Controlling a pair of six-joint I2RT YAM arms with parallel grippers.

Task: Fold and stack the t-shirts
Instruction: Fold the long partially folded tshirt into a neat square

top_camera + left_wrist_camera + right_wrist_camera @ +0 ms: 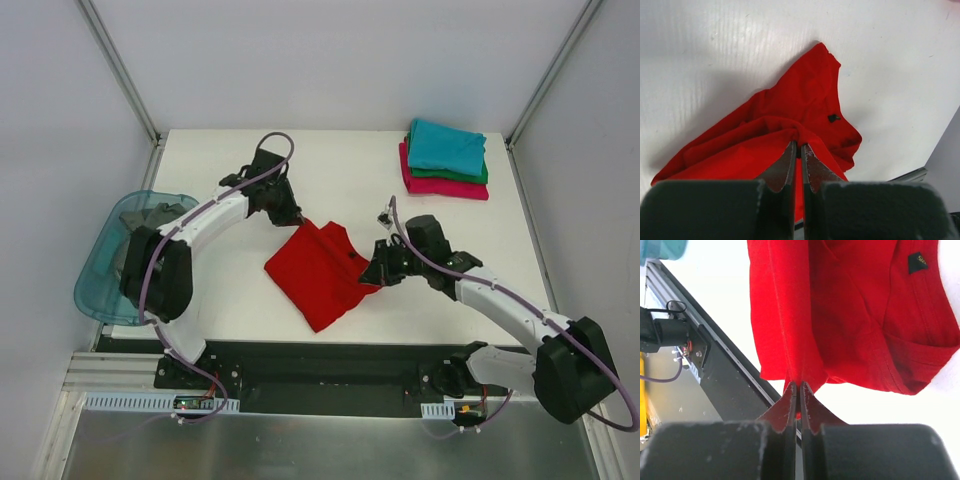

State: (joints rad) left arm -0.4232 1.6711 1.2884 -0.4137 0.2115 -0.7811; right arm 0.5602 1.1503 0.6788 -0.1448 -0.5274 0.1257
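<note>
A bright red t-shirt lies partly folded in the middle of the table, its dark neck label showing. My left gripper is shut on the shirt's far left corner. My right gripper is shut on its right edge. A stack of folded shirts stands at the far right: teal on top, green under it, magenta-pink at the bottom. A dark grey shirt lies in the tub at the left.
A translucent blue plastic tub overhangs the table's left edge. A black rail runs along the near edge by the arm bases. Grey walls and metal posts enclose the white table.
</note>
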